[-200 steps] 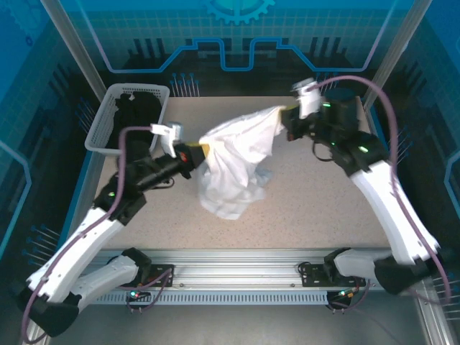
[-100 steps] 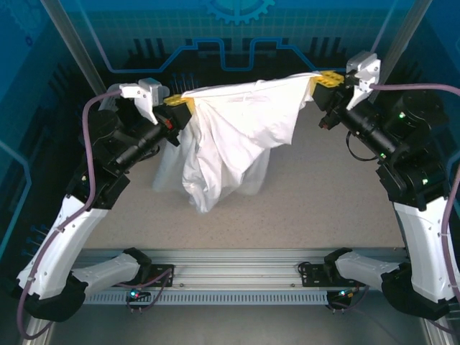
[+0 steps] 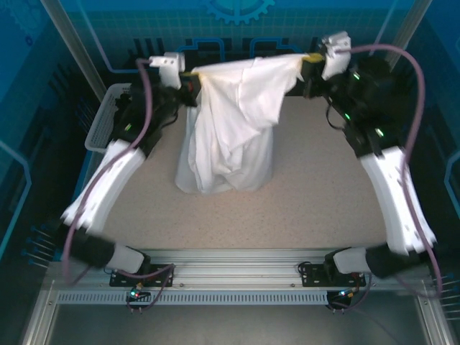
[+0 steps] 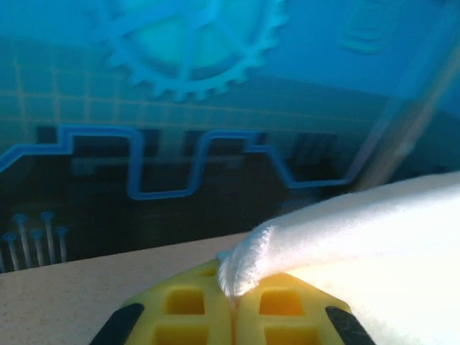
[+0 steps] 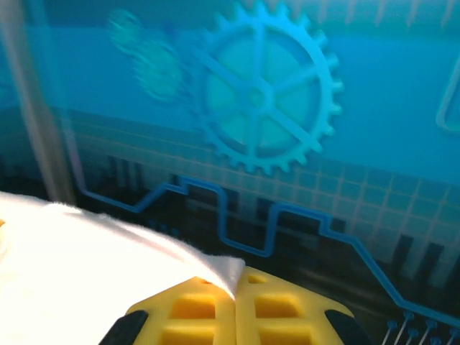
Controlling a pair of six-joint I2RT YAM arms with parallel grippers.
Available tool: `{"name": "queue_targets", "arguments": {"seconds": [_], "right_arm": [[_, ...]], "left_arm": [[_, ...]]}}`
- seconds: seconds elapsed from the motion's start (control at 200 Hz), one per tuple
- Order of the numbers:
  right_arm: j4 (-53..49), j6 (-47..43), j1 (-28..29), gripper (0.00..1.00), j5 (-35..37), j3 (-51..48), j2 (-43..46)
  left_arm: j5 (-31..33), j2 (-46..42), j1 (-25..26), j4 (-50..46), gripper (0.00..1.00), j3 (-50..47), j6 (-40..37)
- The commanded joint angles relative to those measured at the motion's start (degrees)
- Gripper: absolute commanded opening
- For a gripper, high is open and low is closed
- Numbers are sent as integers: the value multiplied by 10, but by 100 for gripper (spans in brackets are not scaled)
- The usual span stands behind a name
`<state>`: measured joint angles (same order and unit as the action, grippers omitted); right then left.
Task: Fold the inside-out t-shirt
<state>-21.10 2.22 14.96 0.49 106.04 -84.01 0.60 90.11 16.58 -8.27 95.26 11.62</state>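
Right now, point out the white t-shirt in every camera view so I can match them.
Top external: t-shirt upper centre, strung between left hand and right hand, hanging down to the table.
Left wrist: t-shirt lower right, edge pinched in yellow fingers.
Right wrist: t-shirt lower left, corner pinched in yellow fingers.
Shared landmark: gear emblem on the back wall.

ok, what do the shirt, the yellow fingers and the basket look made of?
T-shirt: soft white knit, likely cotton; drapes in wrinkles, fuzzy edge at the pinch.
Fingers: yellow matte hard plastic by the look, moulded square pockets.
Basket: white plastic probably, lattice walls.
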Motion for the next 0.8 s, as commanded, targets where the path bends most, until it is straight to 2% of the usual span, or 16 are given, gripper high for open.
{"name": "queue_targets", "arguments": {"seconds": [0.0, 0.065, 0.105, 0.135, 0.205, 0.295, 0.375, 0.47, 0.52, 0.565, 0.615, 0.715, 0.795], "right_arm": [[-69, 67, -42, 28, 94, 132, -232], [-191, 78, -48, 41, 82, 271, -344], [-228, 67, -45, 47, 66, 296, -374], [-236, 59, -42, 50, 50, 284, -378], [-217, 58, -35, 56, 13, 195, -343], [-185, 65, -15, 64, -28, 17, -261], [-146, 78, 18, 65, -46, -147, -201], [-145, 97, 41, 66, -65, -254, -190], [-133, 106, 42, 66, -53, -300, -191], [-112, 110, 40, 66, -49, -322, -194], [-100, 115, 33, 66, -79, -328, -212], [-81, 124, 40, 65, -116, -320, -249], [-64, 130, 53, 64, -124, -314, -265]], "left_arm": [[26, 214, -47, -140, 44, 195, 57], [19, 271, -47, -220, 58, 262, 56], [15, 263, -47, -232, 64, 235, 55], [14, 239, -47, -221, 68, 180, 58], [-6, 134, -48, -144, 72, -6, 84], [-64, -10, -43, -20, 77, -265, 148], [-64, -80, -11, -14, 78, -388, 167], [-22, -98, 53, -84, 78, -434, 140], [8, -90, 76, -81, 78, -456, 129], [3, -72, 79, -56, 77, -468, 129], [-3, -39, 79, -36, 73, -461, 124], [1, 26, 83, -59, 62, -423, 117], [2, 37, 85, -44, 55, -437, 118]]}}
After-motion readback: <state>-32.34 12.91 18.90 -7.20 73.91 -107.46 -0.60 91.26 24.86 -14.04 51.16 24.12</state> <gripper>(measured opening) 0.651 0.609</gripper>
